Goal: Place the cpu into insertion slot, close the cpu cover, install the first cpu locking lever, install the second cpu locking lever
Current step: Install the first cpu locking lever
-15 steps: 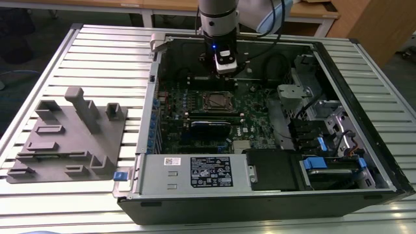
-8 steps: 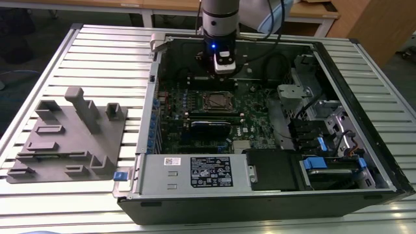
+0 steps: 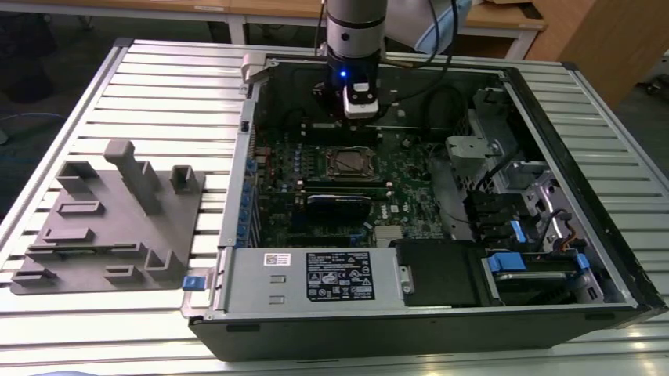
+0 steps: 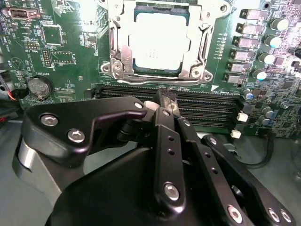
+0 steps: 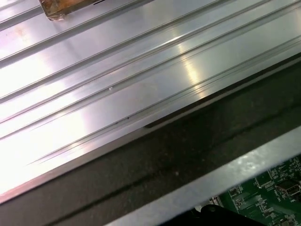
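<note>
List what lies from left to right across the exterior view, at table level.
Grey fixture block → blue latch → motherboard with the cpu in its socket → blue-handled drive bay → case's right wall.
</note>
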`<state>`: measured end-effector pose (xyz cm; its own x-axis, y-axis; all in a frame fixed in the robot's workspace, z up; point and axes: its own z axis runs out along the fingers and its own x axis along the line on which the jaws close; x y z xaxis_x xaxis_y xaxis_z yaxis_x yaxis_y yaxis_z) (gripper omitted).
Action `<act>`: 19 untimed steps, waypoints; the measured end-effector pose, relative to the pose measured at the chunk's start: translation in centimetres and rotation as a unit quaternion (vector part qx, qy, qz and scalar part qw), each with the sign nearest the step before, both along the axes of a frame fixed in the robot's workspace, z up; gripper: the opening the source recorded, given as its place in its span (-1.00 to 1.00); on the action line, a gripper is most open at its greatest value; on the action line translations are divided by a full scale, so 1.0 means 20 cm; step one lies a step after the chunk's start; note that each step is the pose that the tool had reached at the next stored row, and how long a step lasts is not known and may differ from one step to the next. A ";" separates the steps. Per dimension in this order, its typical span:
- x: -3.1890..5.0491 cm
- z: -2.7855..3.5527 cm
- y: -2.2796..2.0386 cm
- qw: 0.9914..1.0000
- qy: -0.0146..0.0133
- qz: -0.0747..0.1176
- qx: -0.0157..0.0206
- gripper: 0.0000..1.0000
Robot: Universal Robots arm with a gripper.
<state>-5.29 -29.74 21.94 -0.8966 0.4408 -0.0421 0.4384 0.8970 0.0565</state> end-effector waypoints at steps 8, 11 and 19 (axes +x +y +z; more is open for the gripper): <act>0.007 -0.003 0.000 0.999 0.000 0.039 0.000 -0.79; 0.008 -0.005 0.000 0.998 0.000 0.057 0.000 -0.79; 0.009 -0.005 0.000 0.998 0.000 0.063 0.000 -0.79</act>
<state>-5.12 -29.74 21.84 -0.9449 0.3246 -0.0422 0.3221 0.9450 0.0565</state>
